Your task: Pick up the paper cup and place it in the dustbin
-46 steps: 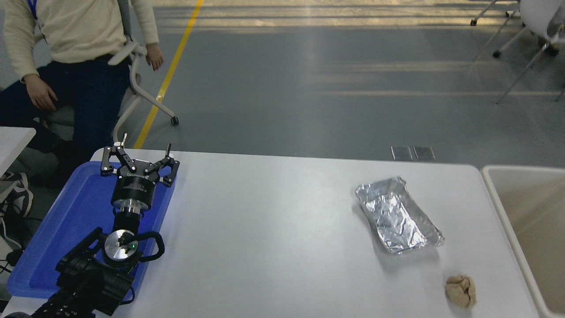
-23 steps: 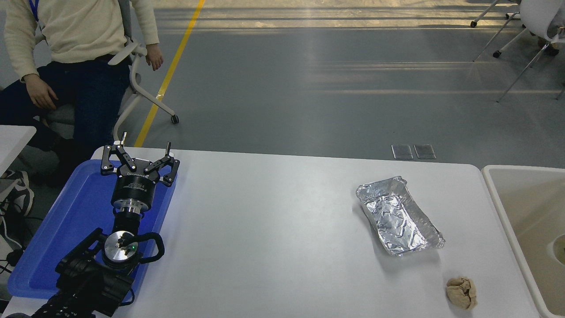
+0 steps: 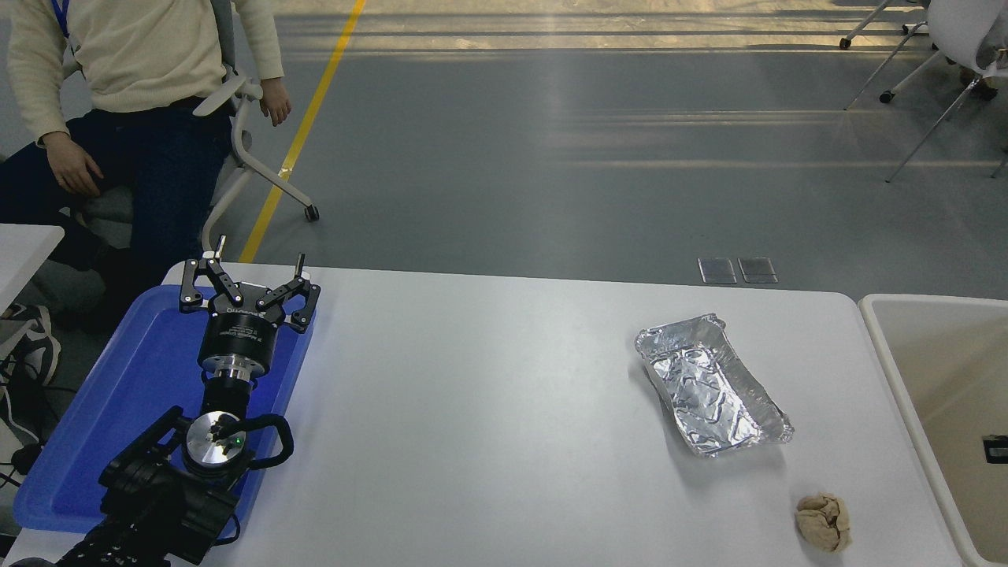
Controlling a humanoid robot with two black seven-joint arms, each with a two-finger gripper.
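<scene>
Head view of a smooth white table (image 3: pixel 472 409) with rounded corners. At its left end lies one flat, glossy blue tray (image 3: pixel 118 394) of rigid plastic with a raised rim. Over this tray the left arm is parked, its black metal left gripper (image 3: pixel 260 264) pointing away from the camera with its two linked fingers spread apart and nothing between them. Right of centre lies one crumpled silver foil tray (image 3: pixel 713 386), rectangular, its creased walls bent out of shape. Nearer the camera, apart from it, sits one tan crumpled paper wad (image 3: pixel 823 520), lumpy and matt. Off the table's right end stands one dustbin (image 3: pixel 882 339), cream-white plastic with a thick rounded rim and a smooth beige interior, cut by the picture's edge. A small black part (image 3: pixel 996 449), apparently of the right arm, shows at the right edge within the bin's opening; whether that gripper is apart or together cannot be told. The paper cup cannot be made out in this view. One person (image 3: pixel 134 47) in a cream knitted sweater sits beyond the far left corner.
</scene>
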